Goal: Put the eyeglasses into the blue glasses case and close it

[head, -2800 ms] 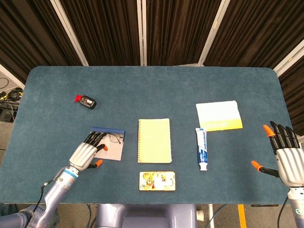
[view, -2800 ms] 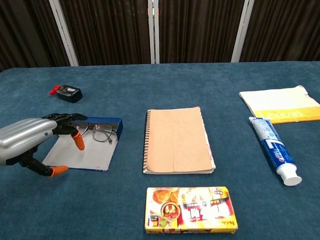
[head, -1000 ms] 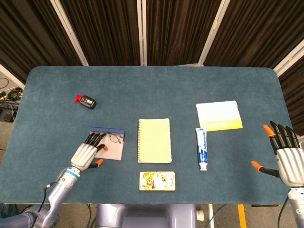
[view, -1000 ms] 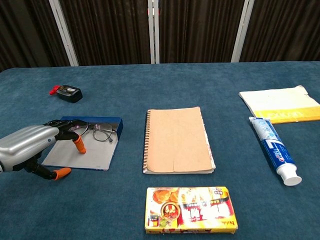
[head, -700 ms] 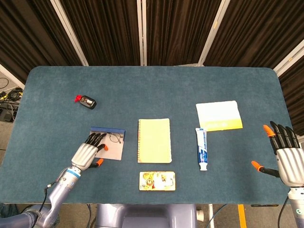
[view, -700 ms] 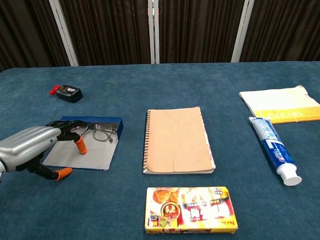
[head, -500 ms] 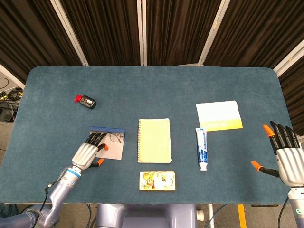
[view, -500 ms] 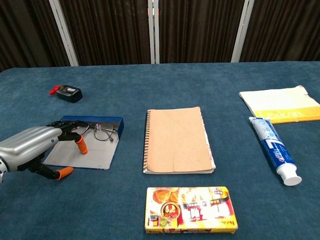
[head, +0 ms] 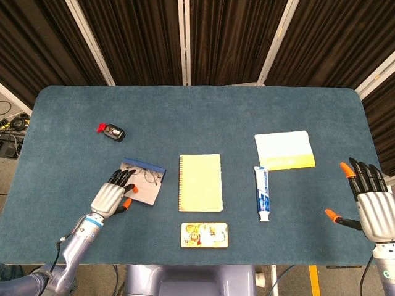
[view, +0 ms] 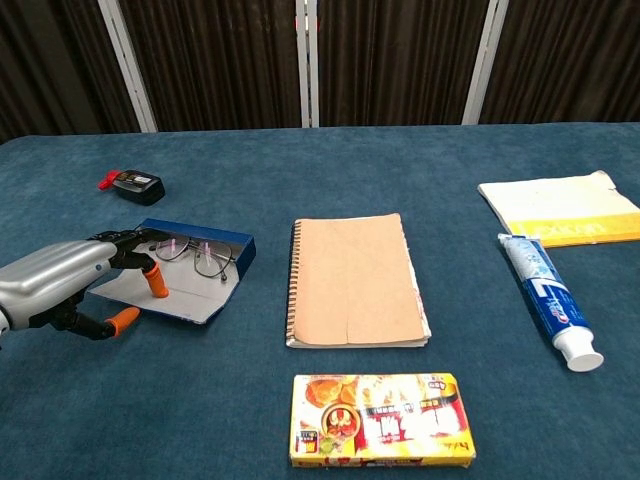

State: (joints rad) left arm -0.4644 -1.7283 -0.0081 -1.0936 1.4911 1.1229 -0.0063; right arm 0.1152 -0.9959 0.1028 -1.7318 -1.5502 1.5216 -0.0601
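Now the eyeglasses (view: 205,257) lie in the open blue glasses case (view: 175,277), under the fingertips of the left hand (view: 62,284), which rests on the case without clearly gripping. Beyond its fingers sits a notebook (view: 353,280), on a blue cloth table (head: 197,117) before dark curtains (head: 228,40). Far off, the right hand (head: 370,206) hangs spread and empty.

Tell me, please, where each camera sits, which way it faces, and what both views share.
Head view: high above the near edge, looking down on the blue cloth table; shows left hand, right hand.
Chest view: low at the near edge, facing the dark curtain; shows only the left hand.
Shared: open blue glasses case, thin-framed eyeglasses, tan spiral notebook.
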